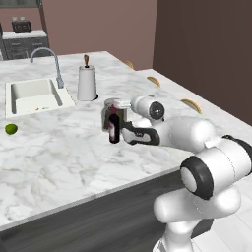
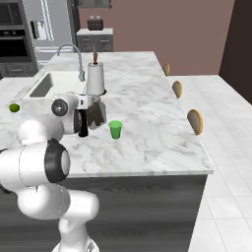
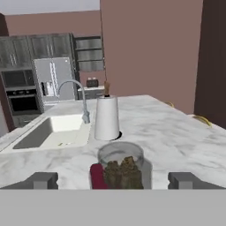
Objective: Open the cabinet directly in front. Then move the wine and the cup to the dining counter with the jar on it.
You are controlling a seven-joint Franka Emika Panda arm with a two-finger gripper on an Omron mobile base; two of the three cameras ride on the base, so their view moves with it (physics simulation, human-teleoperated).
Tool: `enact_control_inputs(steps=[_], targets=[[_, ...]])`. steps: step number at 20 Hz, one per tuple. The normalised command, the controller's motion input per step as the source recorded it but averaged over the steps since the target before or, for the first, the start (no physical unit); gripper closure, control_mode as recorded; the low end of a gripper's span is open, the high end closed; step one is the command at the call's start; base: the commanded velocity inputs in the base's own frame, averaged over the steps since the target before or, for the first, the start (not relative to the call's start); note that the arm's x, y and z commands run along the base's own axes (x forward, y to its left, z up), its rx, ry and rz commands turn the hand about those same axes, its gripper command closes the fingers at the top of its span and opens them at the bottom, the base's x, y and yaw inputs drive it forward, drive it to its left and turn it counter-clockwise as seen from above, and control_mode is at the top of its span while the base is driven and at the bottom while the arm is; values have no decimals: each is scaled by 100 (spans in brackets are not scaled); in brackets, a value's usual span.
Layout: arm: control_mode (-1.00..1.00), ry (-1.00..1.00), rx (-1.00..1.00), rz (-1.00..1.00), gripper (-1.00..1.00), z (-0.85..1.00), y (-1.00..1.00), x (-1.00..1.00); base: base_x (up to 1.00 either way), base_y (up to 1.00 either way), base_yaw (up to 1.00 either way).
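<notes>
The marble island (image 1: 59,147) carries the sink (image 1: 34,96), paper-towel roll (image 1: 87,82), jar (image 3: 122,167), wine bottle (image 1: 113,127) and green cup (image 2: 115,129). The bottle stands upright just before the jar, between the claw's (image 3: 112,180) wide-apart fingers (image 3: 42,180). The cup stands nearby.

Cup (image 2: 115,129) bright green; dining counter (image 2: 147,98) white (grey-veined marble); lime (image 1: 11,129) green.
</notes>
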Motion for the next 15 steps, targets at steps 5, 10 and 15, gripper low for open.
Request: enact_control_inputs(steps=[5,10,15], targets=[[-100,-17,9,0,-100,12,-100,-100,0,0,0],[-100,-34,16,0,-100,0,-100,-100,0,0,0],[-100,-52,27,0,-100,0,-95,-100,0,0,0]])
